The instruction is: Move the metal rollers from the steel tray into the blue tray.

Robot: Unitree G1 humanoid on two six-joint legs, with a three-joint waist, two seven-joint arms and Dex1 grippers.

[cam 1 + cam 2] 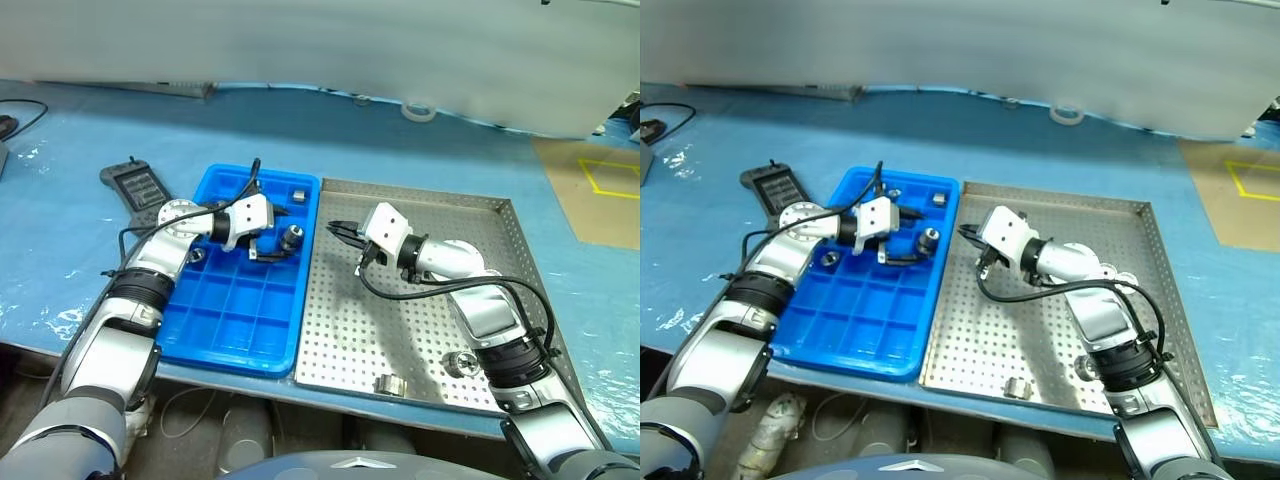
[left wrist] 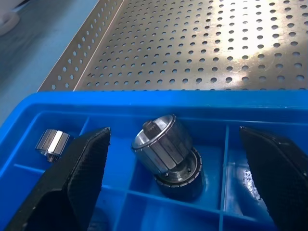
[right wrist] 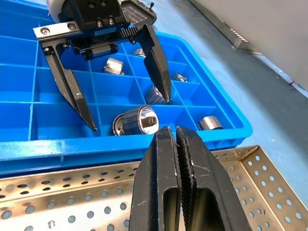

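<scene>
The blue tray (image 1: pixel 235 330) lies left of the steel tray (image 1: pixel 400 320). My left gripper (image 1: pixel 278 247) hangs low over the blue tray's far right compartments, open. A metal roller (image 2: pixel 166 154) lies on its side in a compartment between the left fingers (image 2: pixel 82 168), and neither finger touches it. Several other rollers sit in nearby compartments, one (image 1: pixel 298 195) at the far right corner. Two rollers (image 1: pixel 461 362) (image 1: pixel 390 384) rest near the steel tray's front edge. My right gripper (image 1: pixel 337 229) is shut and empty over the steel tray's left rim, pointing at the blue tray.
A dark grey controller (image 1: pixel 135 185) lies at the blue tray's far left corner. A roll of tape (image 1: pixel 420 110) sits at the back of the blue table. A brown board with yellow lines (image 1: pixel 600 190) is at the far right.
</scene>
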